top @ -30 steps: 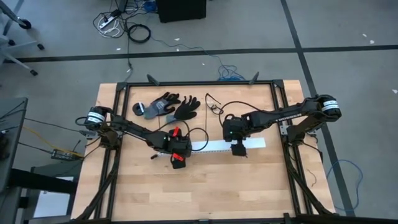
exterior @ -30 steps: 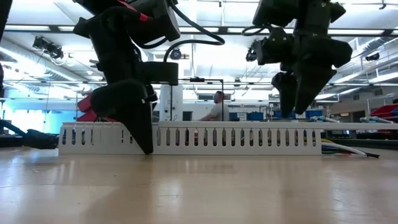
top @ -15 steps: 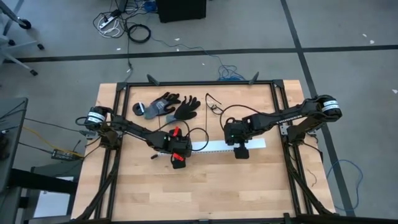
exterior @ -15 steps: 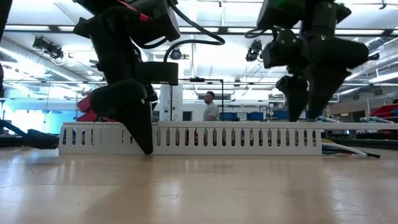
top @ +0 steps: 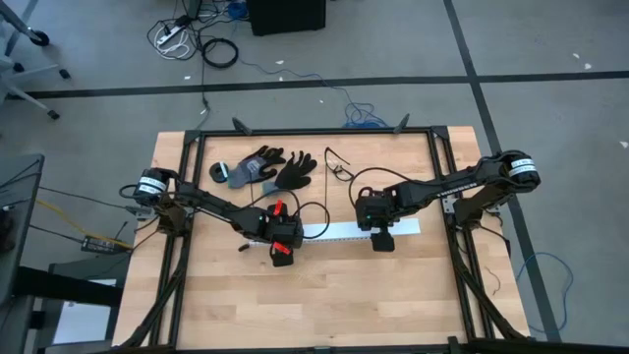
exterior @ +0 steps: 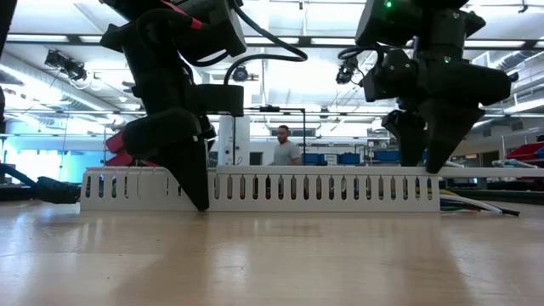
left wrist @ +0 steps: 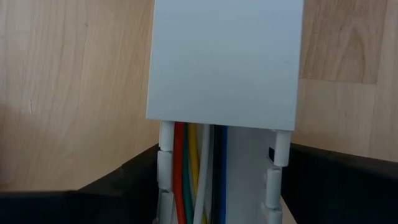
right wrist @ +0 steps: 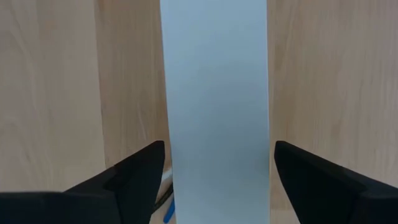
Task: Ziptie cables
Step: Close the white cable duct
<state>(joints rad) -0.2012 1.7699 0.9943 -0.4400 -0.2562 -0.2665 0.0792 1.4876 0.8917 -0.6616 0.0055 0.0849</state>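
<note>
- On the wooden worktop (top: 324,295) lies a long white slotted duct (exterior: 255,189), set crosswise near the middle, between the two arms.
- Over the duct's left end sits the left gripper (top: 283,248); its jaws stand apart, one on each side of the duct, reaching down to the worktop in the low view.
- From the left wrist view, a flat white cover (left wrist: 225,62) hides most of the duct, and the cables (left wrist: 196,174) run inside the open part: red, green, yellow, white and blue strands side by side.
- The left jaws are closed on the duct walls; they hold it with no gap on either side.
- Toward the duct's right end hangs the right gripper (exterior: 425,140), its jaws wide open, tips just above the duct's top edge in the low view.
- Seen by the right wrist camera, the white cover (right wrist: 214,106) runs between the two dark fingers (right wrist: 134,171) with bare wood on either side.
- Past the right end of the duct, a few cable ends (exterior: 476,204) stick out onto the worktop.
- Behind the duct lie a pair of gloves (top: 265,169), grey and black, and a thin black cord (top: 339,162).
- Far off in the room stands a person (exterior: 286,146).
</note>
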